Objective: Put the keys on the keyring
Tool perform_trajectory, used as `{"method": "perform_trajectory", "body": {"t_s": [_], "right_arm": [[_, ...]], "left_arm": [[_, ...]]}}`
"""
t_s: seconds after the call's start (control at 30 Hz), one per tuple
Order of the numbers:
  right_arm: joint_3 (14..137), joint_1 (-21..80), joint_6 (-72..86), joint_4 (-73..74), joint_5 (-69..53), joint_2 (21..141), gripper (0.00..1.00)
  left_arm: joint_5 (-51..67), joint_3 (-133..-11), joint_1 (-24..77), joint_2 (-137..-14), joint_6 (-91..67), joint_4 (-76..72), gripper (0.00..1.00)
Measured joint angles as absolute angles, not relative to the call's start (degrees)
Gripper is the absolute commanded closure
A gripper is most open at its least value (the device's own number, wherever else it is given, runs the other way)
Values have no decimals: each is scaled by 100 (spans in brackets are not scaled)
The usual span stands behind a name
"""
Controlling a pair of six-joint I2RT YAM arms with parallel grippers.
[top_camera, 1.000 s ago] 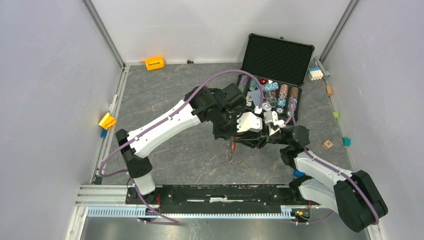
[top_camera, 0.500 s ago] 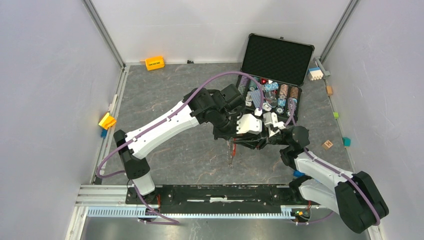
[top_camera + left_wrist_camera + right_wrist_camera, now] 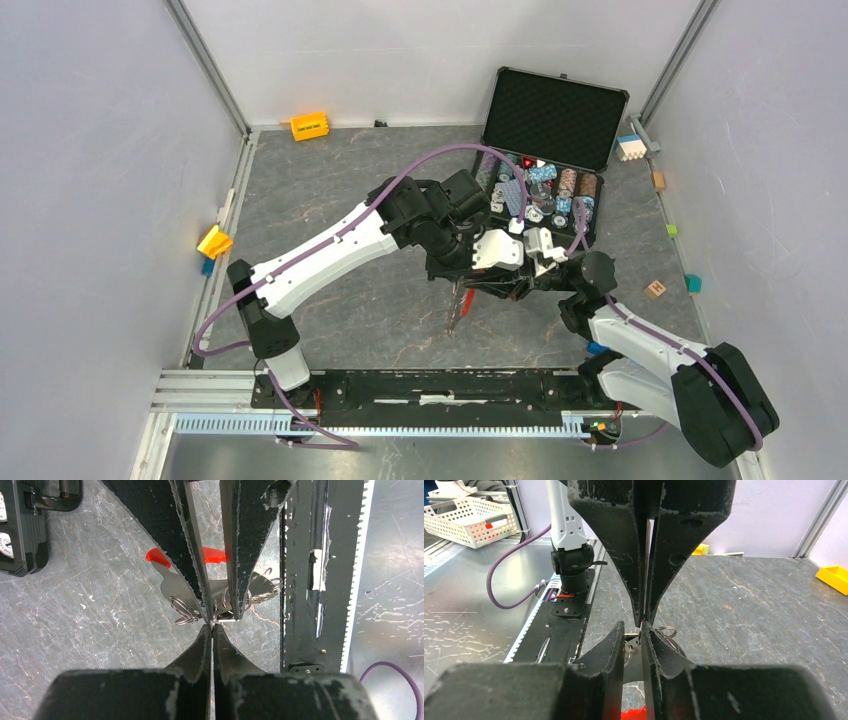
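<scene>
the keyring (image 3: 458, 308) is pinched by the clenched left hand (image 3: 212, 630) above the middle of the worktop (image 3: 340, 320). the keys (image 3: 175, 587) are straddled by the right hand (image 3: 220, 616); whether they are grasped cannot be told. threading is judged the step in hand, and fine alignment of a key onto the keyring is called for next.

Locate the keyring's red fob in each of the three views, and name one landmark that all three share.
Top external: red fob, just below and right of the picture's centre.
Left wrist: fob at upper centre, showing as two red patches.
Right wrist: fob, a sliver at the bottom edge, centre.
Shared landmark: black base rail.
</scene>
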State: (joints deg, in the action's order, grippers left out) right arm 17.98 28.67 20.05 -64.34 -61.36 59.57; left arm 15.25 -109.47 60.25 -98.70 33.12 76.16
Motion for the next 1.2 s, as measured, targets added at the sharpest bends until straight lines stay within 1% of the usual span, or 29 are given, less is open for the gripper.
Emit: {"method": "perform_trajectory", "body": {"t_s": [0.23,0.47,0.67,0.87,1.2], "right_arm": [[1798,2910,1949,-6377,-6108,5972,80],[1798,2939,1940,-6324,-6093,6018,82],[1798,2954,2027,-6357,-6099,6110,82],[1798,2954,2130,-6442,-6099,6114,80],[1798,2954,2189,-6539,-6099,6071,81]], "left_arm": [[1564,-10908,6025,-9854,3312,7590,98],[1680,-10514,6025,-9522,3312,7214,98],[1712,-10335,6025,-9282,3312,6995,98],[1726,-10243,6025,-9271,3312,6904,98],[1789,-10180,6023,-9273,3312,6884,98]]}}
